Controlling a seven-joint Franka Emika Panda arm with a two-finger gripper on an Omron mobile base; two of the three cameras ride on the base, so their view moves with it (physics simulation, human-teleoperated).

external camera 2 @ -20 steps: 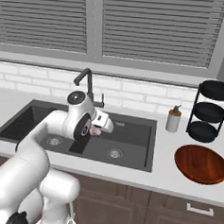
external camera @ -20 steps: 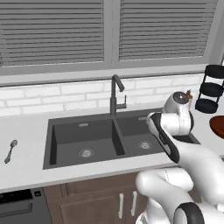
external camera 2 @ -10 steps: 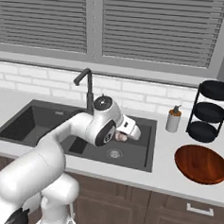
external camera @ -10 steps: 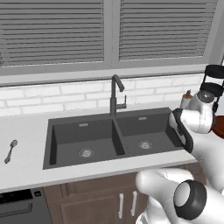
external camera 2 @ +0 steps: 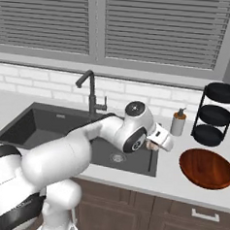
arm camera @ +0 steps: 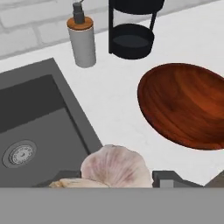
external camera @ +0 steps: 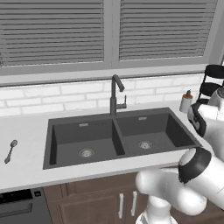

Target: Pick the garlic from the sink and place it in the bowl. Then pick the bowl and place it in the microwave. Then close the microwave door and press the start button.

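Moved: arm swung right from over the sink (external camera 2: 62, 132) toward the bowl (external camera 2: 206, 168) | hand (external camera 2: 156, 143) clamped on the garlic (arm camera: 114, 168), above counter (arm camera: 118, 109) at basin's edge | handling: light, papery, roundish, may roll; keep gentle hold across its widest part

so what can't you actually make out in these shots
- Finger tips: hand view, only small bits show on either side of the garlic.
- Hand: right base view, jaws too small to read.
- Bowl: hand view, right rim cut by the edge.
- Rack: left base view, partly behind the arm.
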